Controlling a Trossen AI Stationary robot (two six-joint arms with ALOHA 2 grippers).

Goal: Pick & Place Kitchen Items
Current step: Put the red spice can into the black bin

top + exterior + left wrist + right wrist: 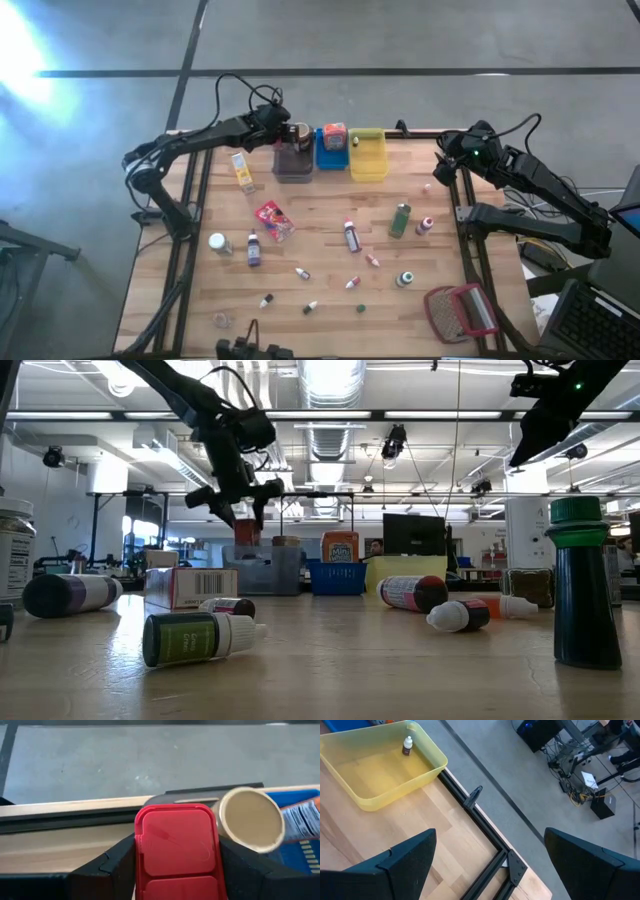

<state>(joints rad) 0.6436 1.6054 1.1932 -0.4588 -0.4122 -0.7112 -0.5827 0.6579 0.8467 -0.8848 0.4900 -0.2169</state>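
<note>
My left gripper (292, 136) is at the table's far edge, above the grey bin (293, 166), shut on a container with a red flip lid (176, 845). A jar with a round beige lid stands in the grey bin just beyond it. Several kitchen items lie on the table: a yellow box (241, 170), a red packet (273, 220), a green bottle (401, 219), a purple bottle (253, 248) and small coloured-cap bottles. My right gripper (490, 845) hangs open above the table's far right corner, with nothing between its fingers. My left gripper pinches the red-lidded container between its two fingers, one finger (117, 865) on each side of the red lid (150, 850). The fingers slant down toward the far edge. The lid faces the wrist camera and hides the body below. The container is clear of the table.
A blue bin (332, 152) holding an orange-labelled item and a yellow bin (380, 770) holding one small bottle (407, 746) stand right of the grey bin along the far edge. A red-framed grey mesh object (462, 310) lies at the near right corner.
</note>
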